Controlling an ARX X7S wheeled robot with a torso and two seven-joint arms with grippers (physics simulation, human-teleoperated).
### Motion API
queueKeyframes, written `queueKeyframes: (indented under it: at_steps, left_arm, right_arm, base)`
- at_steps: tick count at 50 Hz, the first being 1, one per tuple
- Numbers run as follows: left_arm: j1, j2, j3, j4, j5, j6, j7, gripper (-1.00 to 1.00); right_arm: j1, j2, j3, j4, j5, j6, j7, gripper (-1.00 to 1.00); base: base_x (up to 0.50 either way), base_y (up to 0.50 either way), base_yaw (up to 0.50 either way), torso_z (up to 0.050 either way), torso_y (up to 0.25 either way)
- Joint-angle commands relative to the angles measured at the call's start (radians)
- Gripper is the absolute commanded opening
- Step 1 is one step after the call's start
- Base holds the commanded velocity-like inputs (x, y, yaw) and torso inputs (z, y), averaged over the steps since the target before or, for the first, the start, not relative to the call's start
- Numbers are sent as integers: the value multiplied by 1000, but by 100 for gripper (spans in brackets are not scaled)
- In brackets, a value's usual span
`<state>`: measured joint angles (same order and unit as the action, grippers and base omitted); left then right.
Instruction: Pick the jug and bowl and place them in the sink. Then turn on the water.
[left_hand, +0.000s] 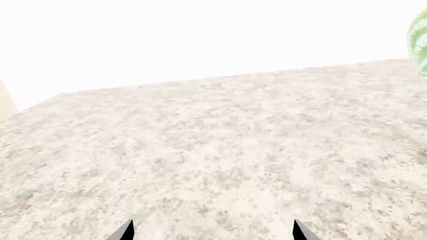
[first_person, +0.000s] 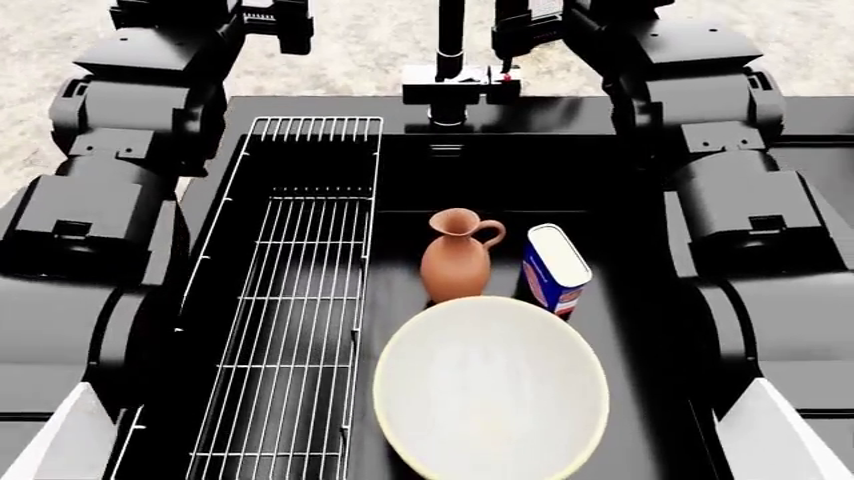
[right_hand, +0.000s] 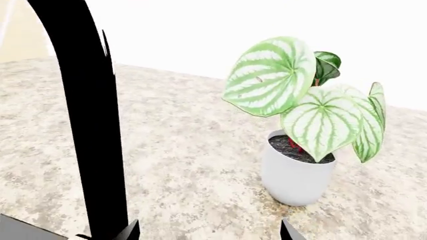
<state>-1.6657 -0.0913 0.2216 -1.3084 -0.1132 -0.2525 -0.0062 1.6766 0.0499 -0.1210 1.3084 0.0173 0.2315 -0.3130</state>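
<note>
Jug (first_person: 455, 262) and bowl (first_person: 490, 388) sit inside sink (first_person: 627, 400), jug just behind bowl. Both claws spread, empty: right claw (right_hand: 207, 231) beside faucet (right_hand: 93, 125), likely for water; left claw (left_hand: 212, 232) over surface (left_hand: 220, 150).

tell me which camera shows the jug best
The head view: the jug stands upright in the sink, whole, behind the bowl and left of the canister. Neither wrist view shows it.
</note>
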Motion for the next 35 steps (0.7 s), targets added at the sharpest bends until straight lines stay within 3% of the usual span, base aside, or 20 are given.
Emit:
queueKeyframes:
  at_steps: [1, 26, 35]
  left_arm:
    - [3, 3, -53, 0, 60, 0, 9, 100]
    - [8, 8, -86, 0, 97, 2, 16, 100]
    - [6, 4, -97, 0, 98, 3, 17, 100]
  right_arm:
    - [-5, -4, 8, 0, -5, 2, -5, 100]
    - [-9, -4, 11, 0, -9, 4, -6, 100]
    - [-4, -5, 11, 0, -11, 1, 4, 100]
  base:
    - [0, 0, 0, 0, -135]
    - [0, 0, 0, 0, -133]
    - [0, 0, 0, 0, -7]
